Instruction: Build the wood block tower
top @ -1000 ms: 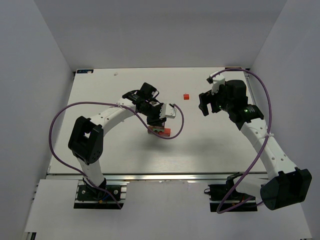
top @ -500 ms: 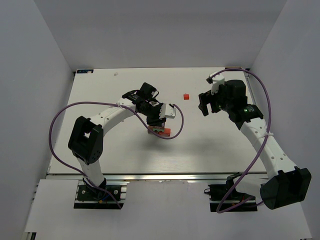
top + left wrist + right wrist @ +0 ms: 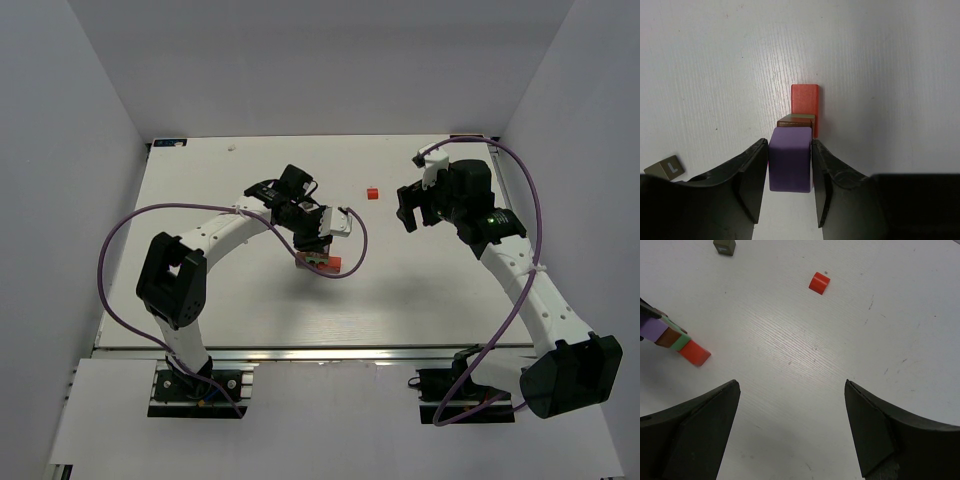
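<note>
Left gripper (image 3: 790,150) is opening around the lilac block (image 3: 789,167) at the tower (image 3: 677,340), whose brown, green and red pieces touch just beyond its fingertips. Right gripper (image 3: 790,390) hangs spread apart, well off to the side, with a loose red cube (image 3: 819,282) ahead of it. White grained table (image 3: 880,75); pale walls (image 3: 320,60) close around.

I see the white table (image 3: 420,300) spread beneath the left gripper (image 3: 316,258), a small white speck (image 3: 232,147) well beyond it, leftward, and white walls (image 3: 330,70) behind.
</note>
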`<state>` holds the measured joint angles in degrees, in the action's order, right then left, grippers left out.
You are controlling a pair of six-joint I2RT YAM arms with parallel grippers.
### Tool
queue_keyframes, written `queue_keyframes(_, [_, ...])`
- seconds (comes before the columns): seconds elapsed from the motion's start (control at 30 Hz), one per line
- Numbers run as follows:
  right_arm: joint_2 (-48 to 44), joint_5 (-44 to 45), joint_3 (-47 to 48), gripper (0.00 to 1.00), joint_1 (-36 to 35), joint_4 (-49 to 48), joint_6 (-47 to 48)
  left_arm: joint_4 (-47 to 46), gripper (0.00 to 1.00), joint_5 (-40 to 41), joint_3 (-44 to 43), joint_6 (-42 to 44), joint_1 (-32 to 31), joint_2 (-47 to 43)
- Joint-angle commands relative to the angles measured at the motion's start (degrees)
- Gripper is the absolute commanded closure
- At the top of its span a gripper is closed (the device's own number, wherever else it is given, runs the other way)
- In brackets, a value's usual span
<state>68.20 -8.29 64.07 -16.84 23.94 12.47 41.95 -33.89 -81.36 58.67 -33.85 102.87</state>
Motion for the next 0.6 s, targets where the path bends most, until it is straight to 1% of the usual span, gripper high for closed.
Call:
queue_keyframes(0.0, [-0.1,-0.8,2.5,0.11,0.1,0.0,0.7,-0.1,0.50,-2.1,-2.2,0.7,0.4,-0.3])
queue_keyframes(0.1, [-0.1,-0.9,2.5,0.11,0.1,0.0,0.6,-0.3,0.47,-2.1,-2.5,0.7,0.4,-0.6])
queue_keyframes(0.13, [0.0,-0.9,2.5,0.11,0.1,0.0,0.6,-0.3,0.43,-2.1,-2.6,0.7,0.4,-0.7])
queue_keyframes(0.17, [0.0,-0.9,2.5,0.11,0.1,0.0,0.6,-0.1,0.42,-2.1,-2.7,0.7,0.4,-0.7])
queue_keyframes(0.2, [0.0,-0.8,2.6,0.11,0.1,-0.1,0.7,0.0,0.37,-2.1,-2.8,0.7,0.4,-0.7])
queue_keyframes(0.3, [-0.3,-0.5,2.5,0.11,0.1,-0.3,0.7,0.6,0.33,-2.2,-2.7,0.7,0.4,-1.3])
queue_keyframes(0.33, [-0.4,-0.5,2.5,0.11,0.1,-0.3,0.7,0.8,0.24,-2.2,-2.7,0.9,0.4,-1.6])
queue_keyframes(0.37, [-0.4,-0.7,2.5,0.11,0.1,-0.3,0.7,1.2,0.11,-2.2,-2.6,1.0,0.4,-1.7])
queue_keyframes(0.53, [-0.5,-1.1,2.7,0.11,0.1,-0.3,0.6,2.2,0.10,-3.1,-3.0,0.7,0.4,-3.1])
queue_keyframes(0.57, [-0.5,-1.3,2.7,0.11,0.1,-0.2,0.6,2.8,0.02,-3.4,-3.4,0.7,0.4,-3.6])
